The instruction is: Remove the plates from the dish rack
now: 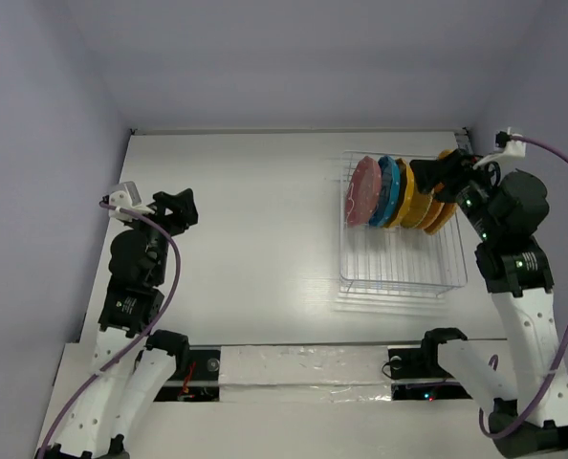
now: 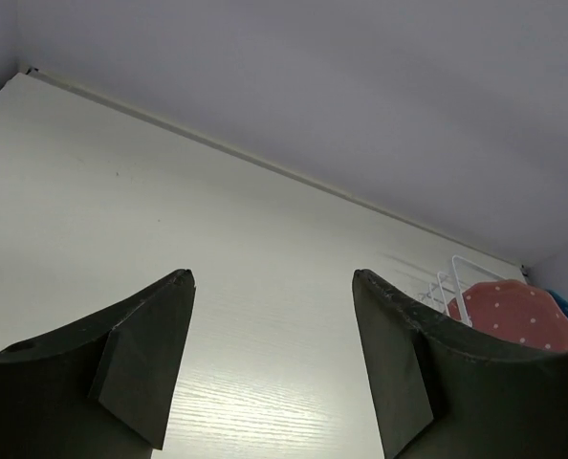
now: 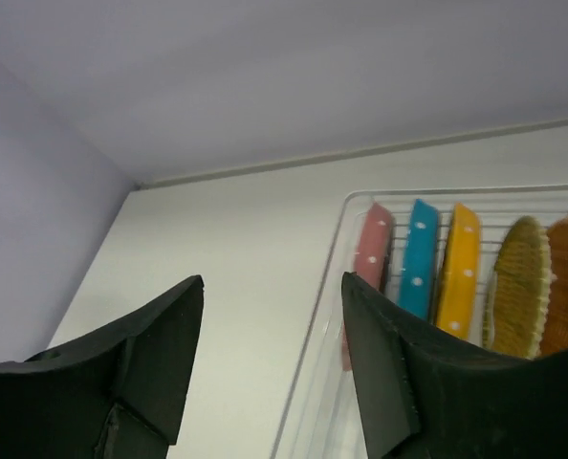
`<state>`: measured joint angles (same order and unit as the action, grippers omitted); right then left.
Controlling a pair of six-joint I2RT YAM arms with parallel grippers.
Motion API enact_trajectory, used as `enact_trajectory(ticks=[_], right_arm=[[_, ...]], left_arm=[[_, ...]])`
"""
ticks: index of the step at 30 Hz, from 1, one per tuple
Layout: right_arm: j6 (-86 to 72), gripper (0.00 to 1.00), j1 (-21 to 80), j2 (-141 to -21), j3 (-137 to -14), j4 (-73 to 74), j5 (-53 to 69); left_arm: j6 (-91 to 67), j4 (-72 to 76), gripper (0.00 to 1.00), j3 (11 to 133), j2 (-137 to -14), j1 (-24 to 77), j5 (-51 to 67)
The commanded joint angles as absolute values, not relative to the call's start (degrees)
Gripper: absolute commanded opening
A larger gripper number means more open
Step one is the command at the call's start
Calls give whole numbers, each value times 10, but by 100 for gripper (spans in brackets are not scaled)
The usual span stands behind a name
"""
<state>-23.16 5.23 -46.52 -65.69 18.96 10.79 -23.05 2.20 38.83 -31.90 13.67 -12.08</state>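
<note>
Plates (image 1: 399,191) stand on edge in the dish rack (image 1: 399,273) at the counter's (image 1: 255,239) far right corner, so my right fingers (image 3: 160,354) hover spread, empty, beside them; left fingers (image 2: 141,354) spread, idle.

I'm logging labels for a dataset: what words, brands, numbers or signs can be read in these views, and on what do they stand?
None can be read in any view.
The pink plate, blue plate and yellow plate carry only white dots, no letters.
The dish rack, the table, the left arm and the right arm show no print.
</note>
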Motion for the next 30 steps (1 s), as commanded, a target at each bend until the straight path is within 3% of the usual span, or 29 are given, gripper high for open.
enact_trajectory(ticks=[1, 2, 5, 6, 8, 9, 11, 12, 13, 14, 17, 18, 19, 21, 24, 30], right_arm=[[-217, 59, 118, -502, -703, 203, 42], [-208, 38, 135, -529, -723, 219, 16], [-186, 5, 189, -578, -765, 250, -82], [-181, 0, 196, -611, -796, 275, -100], [-170, 0, 204, -640, -818, 291, -154], [-167, 0, 204, -651, -827, 301, -168], [-155, 0, 204, -680, -845, 301, -200], [-152, 0, 204, -693, -856, 314, -207], [-149, 1, 204, -721, -879, 320, -209], [-145, 9, 204, -736, -888, 326, -207], [-141, 40, 204, -785, -917, 329, -203], [-140, 56, 204, -796, -922, 330, -200], [-139, 60, 204, -808, -927, 330, -195], [-135, 67, 204, -845, -947, 340, -181], [-134, 67, 204, -894, -968, 349, -185], [-141, 63, 204, -939, -967, 345, -187]], left_arm=[[-217, 29, 64, 388, -303, 138, -119], [-214, 23, 63, 387, -301, 138, -119], [-215, 28, 56, 383, -297, 138, -119], [-215, 31, 50, 382, -298, 143, -119], [-214, 32, 39, 382, -297, 143, -119], [-214, 33, 22, 381, -296, 148, -119], [-214, 30, 0, 381, -295, 149, -119], [-213, 28, 0, 382, -295, 149, -119], [-214, 26, 0, 383, -295, 149, -119], [-213, 23, 0, 384, -294, 149, -119], [-211, 18, 0, 384, -294, 149, -119], [-212, 14, 5, 384, -294, 149, -119], [-211, 13, 10, 385, -295, 149, -119], [-211, 14, 23, 384, -295, 149, -119], [-210, 16, 33, 384, -296, 154, -119], [-209, 15, 43, 384, -293, 154, -119]])
